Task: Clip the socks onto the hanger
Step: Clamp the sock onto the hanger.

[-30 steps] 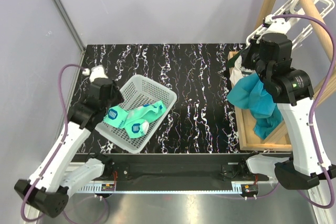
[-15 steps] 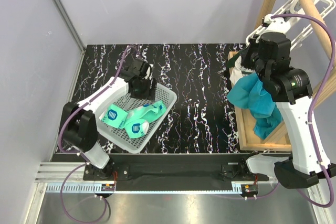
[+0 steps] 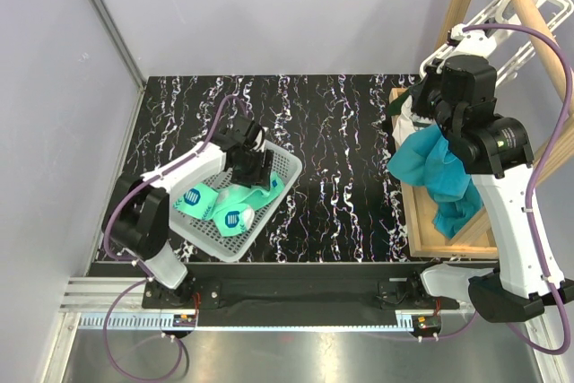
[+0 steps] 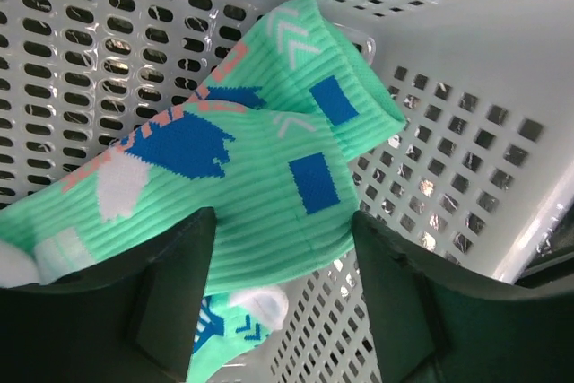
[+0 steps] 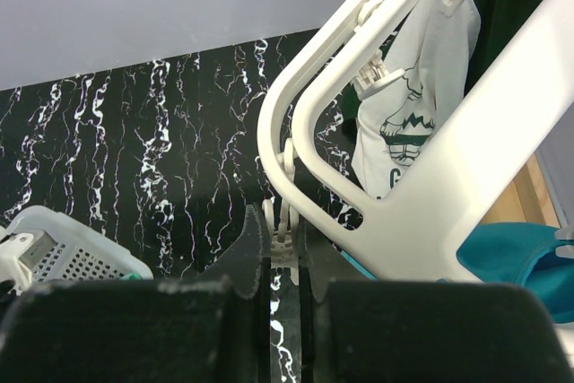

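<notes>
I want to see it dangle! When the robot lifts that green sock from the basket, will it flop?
Probably yes: the sock lies folded and creased in the basket, so it looks soft. It is thin cloth, so likely light. Its ribbed knit should not slip easily from the left gripper.

Pale grey walls; black white-veined table; wooden rack at right.

The left gripper, jaws apart, straddles a mint-green sock, possibly touching it, inside the mesh basket.
</notes>
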